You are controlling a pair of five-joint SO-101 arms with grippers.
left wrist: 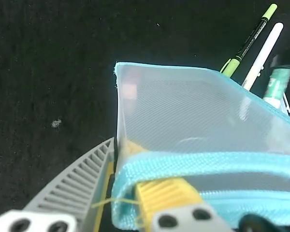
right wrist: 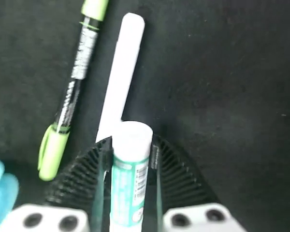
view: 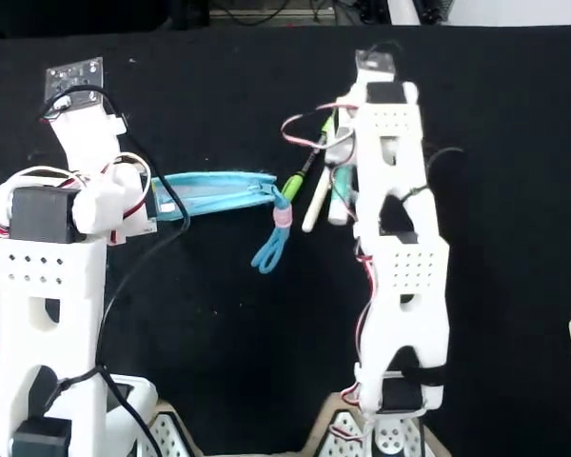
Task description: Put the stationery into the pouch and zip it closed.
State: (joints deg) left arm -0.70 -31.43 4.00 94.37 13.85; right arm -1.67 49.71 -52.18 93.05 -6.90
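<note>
1. Right pincer (right wrist: 130,145): fingers clamped on a teal-and-white glue stick (right wrist: 129,188). The stick's long axis runs along the fingers, and its white end sits just past their tips.
2. Left pincer (left wrist: 130,169): clamped on one end of the blue mesh pouch (left wrist: 183,111). The pouch stretches away from it toward the right pincer, with the zip-pull loop (view: 271,248) at the far end.
3. Governing relation: the pouch's loop end lies sideways from the held glue stick, toward the left arm, with the two long axes crosswise.
4. Green pen (right wrist: 72,96) and white pen (right wrist: 121,72): on the table just beside the right pincer, between it and the pouch end. The right arm is the nearer.
5. Writing: print on the glue-stick label and the pen barrel is too blurred to read.
</note>
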